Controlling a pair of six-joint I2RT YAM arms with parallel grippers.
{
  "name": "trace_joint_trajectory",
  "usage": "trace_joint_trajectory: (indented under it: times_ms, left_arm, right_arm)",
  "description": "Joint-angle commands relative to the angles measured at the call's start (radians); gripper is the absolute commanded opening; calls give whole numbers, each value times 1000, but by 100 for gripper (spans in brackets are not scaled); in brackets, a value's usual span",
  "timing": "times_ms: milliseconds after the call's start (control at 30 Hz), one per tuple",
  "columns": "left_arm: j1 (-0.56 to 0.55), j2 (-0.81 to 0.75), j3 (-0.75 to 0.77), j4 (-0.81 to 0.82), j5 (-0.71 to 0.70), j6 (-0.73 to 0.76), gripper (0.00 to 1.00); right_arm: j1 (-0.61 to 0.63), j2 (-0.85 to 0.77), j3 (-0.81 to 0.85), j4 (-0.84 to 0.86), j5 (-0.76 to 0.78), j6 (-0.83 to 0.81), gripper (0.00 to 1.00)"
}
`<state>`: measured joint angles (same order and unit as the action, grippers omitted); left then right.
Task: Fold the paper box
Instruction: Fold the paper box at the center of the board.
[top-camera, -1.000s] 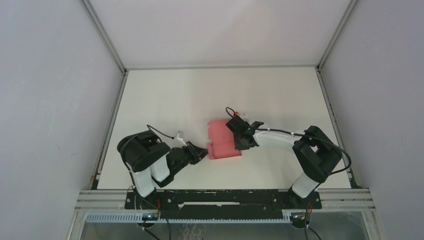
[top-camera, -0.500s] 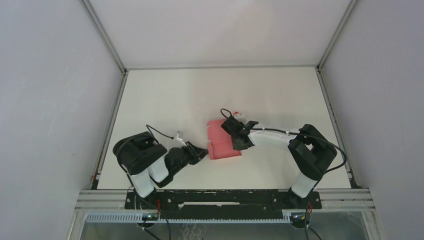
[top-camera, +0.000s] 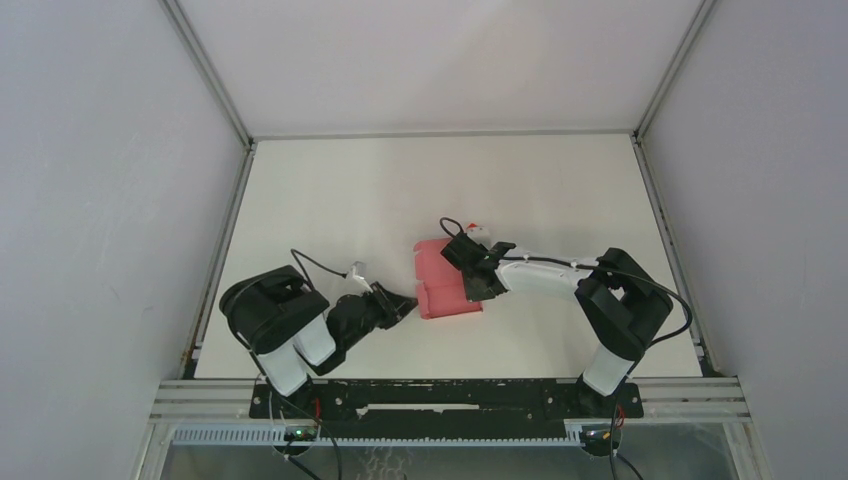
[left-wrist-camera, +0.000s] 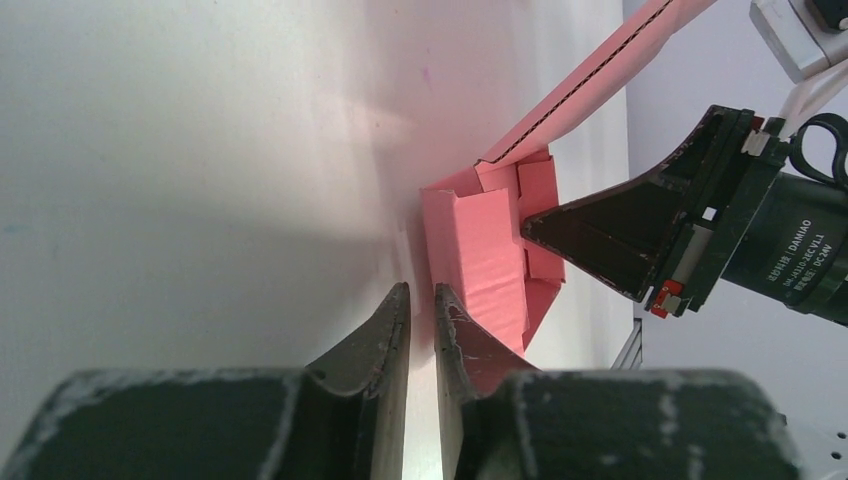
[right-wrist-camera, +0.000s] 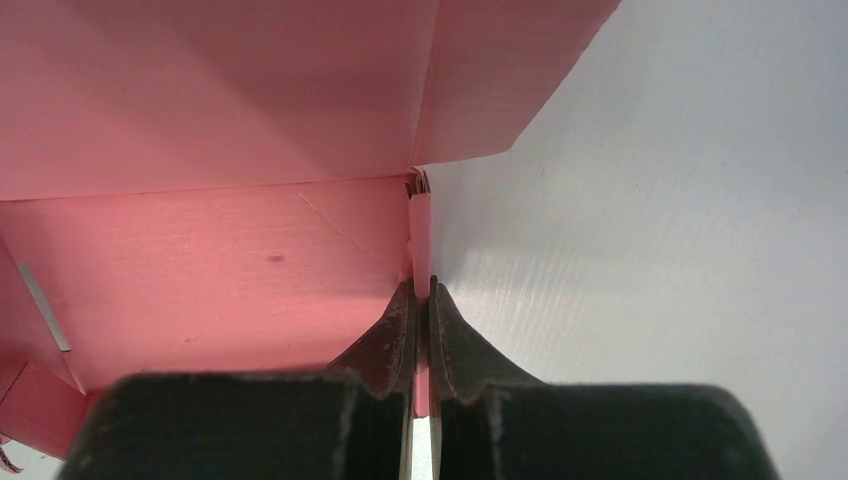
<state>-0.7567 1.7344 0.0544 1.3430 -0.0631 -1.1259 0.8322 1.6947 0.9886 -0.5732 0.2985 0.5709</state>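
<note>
The pink paper box (top-camera: 440, 272) lies partly folded in the middle of the table, its walls raised and one flap (left-wrist-camera: 600, 70) standing up. My right gripper (top-camera: 472, 288) is shut on the thin edge of a side wall (right-wrist-camera: 420, 240), and pink card shows between its jaws (right-wrist-camera: 420, 287). The box's inner panel (right-wrist-camera: 200, 270) fills the left of the right wrist view. My left gripper (top-camera: 408, 303) sits low by the box's near left corner (left-wrist-camera: 490, 260). Its jaws (left-wrist-camera: 420, 288) stand narrowly apart with only table between them. The right gripper's finger (left-wrist-camera: 620, 230) shows behind the box.
A white table (top-camera: 420, 190) is bounded by grey walls and a metal frame rail (top-camera: 450, 132) at the back. The arm bases (top-camera: 450, 395) are bolted at the near edge. A small white wrist camera (top-camera: 358, 270) sticks up from the left arm.
The right gripper has tilted slightly while keeping hold of the box wall. The left arm's elbow drifted a little left; its fingertips stay by the box corner.
</note>
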Motion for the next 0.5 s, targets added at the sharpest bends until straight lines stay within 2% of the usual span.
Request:
trace_joint_trajectory:
  times_ms: [0,467]
  left_arm:
    - [5,-41,-4,37,21,9,19]
    - [5,-47,10,33,35,8,19]
  right_arm:
    - [4,26,8,-17,24,3,0]
    - [4,35,15,-16,22,-3,0]
